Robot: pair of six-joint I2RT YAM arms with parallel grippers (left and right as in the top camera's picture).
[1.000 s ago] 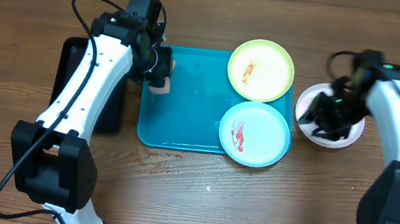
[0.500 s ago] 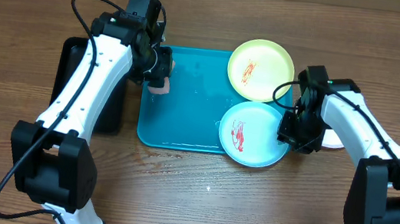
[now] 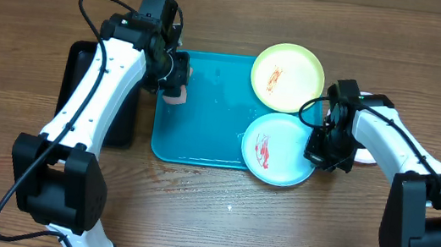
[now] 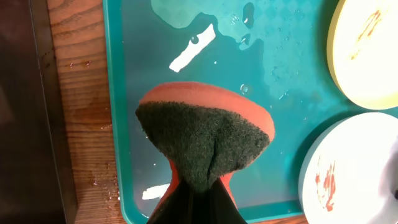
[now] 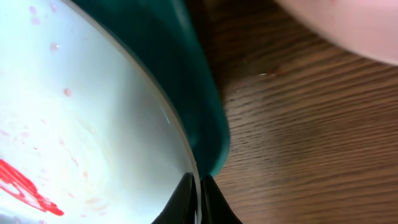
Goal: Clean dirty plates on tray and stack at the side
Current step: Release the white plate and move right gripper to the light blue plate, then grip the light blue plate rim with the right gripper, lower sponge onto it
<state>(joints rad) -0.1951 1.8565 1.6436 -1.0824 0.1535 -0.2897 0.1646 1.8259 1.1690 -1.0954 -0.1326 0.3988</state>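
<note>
Wood-grain table (image 3: pixel 191 214) carried a teal tray (image 3: pixel 201 142) at centre, with a black tray (image 3: pixel 73 78) just beside its left edge; the teal tray's floor was wet, with beads and patches of water showing in the left wrist view. Two plates lay at the tray's right end; the yellow plate (image 3: pixel 288 77) sat at the far corner with an orange smear near its middle, overhanging the rim; the mint plate (image 3: pixel 279 148) sat at the near corner, touching the yellow one, with a red smear left of centre. A white plate (image 5: pixel 348 25) rested on the table to the right of the tray, mostly hidden by the right arm from overhead.

The left claw (image 3: pixel 176 84) hung over the tray's far left part, clamped on an orange sponge (image 4: pixel 205 134) that was folded so its dark scouring face pointed down; the sponge was above the wet floor, and contact could not be told. The right claw (image 5: pixel 199 196) was at the mint plate's right edge, jaws nearly together and pinching the rim where it lay over the tray's wall.
</note>
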